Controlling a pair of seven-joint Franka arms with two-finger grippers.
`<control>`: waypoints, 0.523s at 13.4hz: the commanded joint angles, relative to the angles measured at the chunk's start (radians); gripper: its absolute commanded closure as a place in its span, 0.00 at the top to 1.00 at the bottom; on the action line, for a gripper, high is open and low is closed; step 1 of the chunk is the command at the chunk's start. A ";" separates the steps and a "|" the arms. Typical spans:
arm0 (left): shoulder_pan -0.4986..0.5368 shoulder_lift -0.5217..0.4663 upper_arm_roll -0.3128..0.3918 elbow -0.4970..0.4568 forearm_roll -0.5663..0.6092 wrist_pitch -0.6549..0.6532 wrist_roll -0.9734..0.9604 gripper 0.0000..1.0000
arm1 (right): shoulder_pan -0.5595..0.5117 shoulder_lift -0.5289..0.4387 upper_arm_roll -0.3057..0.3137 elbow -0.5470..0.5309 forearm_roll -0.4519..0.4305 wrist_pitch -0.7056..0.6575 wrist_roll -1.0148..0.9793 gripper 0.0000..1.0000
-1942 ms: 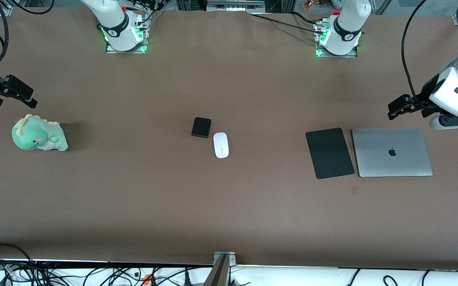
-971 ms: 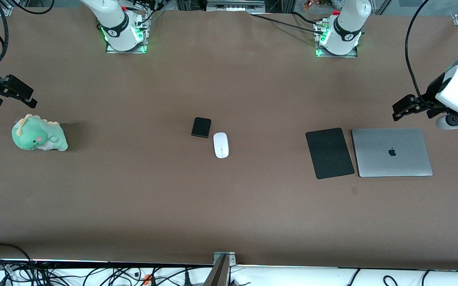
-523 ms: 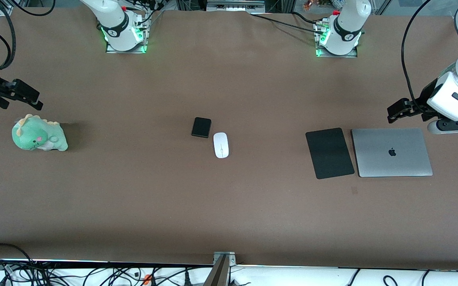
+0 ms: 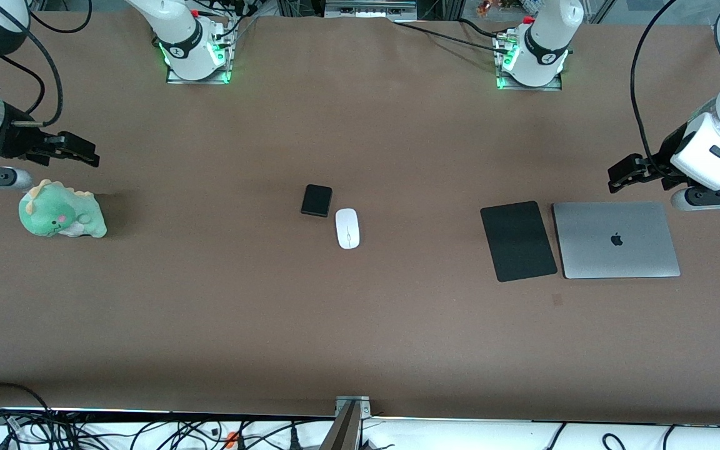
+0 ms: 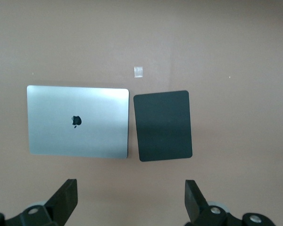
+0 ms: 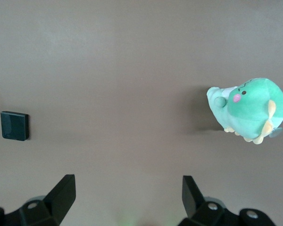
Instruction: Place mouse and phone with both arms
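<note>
The white oval mouse (image 4: 347,228) lies on the brown table near its middle. The small black phone (image 4: 317,200) lies just beside it, a little farther from the front camera, and also shows in the right wrist view (image 6: 14,125). My left gripper (image 4: 624,171) is open and empty, in the air at the left arm's end, over the table beside the laptop; it shows in the left wrist view (image 5: 131,200). My right gripper (image 4: 80,152) is open and empty, in the air at the right arm's end, above the table by the plush toy; it shows in the right wrist view (image 6: 129,195).
A flat black mouse pad (image 4: 518,240) and a closed silver laptop (image 4: 615,239) lie side by side toward the left arm's end; both show in the left wrist view, pad (image 5: 162,125) and laptop (image 5: 78,121). A green plush dinosaur (image 4: 61,210) sits toward the right arm's end.
My right gripper has moved in from the table's end toward the middle, above the plush toy. My left gripper shifted slightly back and forth beside the laptop. Mouse and phone have not moved.
</note>
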 commanded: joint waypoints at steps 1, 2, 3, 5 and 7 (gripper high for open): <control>-0.010 0.010 -0.008 0.031 -0.014 -0.034 -0.024 1.00 | 0.002 0.013 0.001 0.010 0.002 -0.023 0.003 1.00; -0.010 0.010 -0.010 0.031 -0.014 -0.034 -0.021 1.00 | 0.002 0.013 0.001 0.010 0.002 -0.023 0.000 1.00; -0.010 0.011 -0.013 0.031 -0.015 -0.034 -0.021 1.00 | 0.002 0.014 0.001 0.010 0.004 -0.024 0.000 1.00; -0.011 0.013 -0.014 0.031 -0.017 -0.034 -0.014 1.00 | 0.002 0.014 0.001 0.009 0.007 -0.024 0.005 1.00; -0.011 0.013 -0.014 0.031 -0.017 -0.037 -0.014 1.00 | 0.002 0.016 0.001 0.007 0.022 -0.024 0.006 1.00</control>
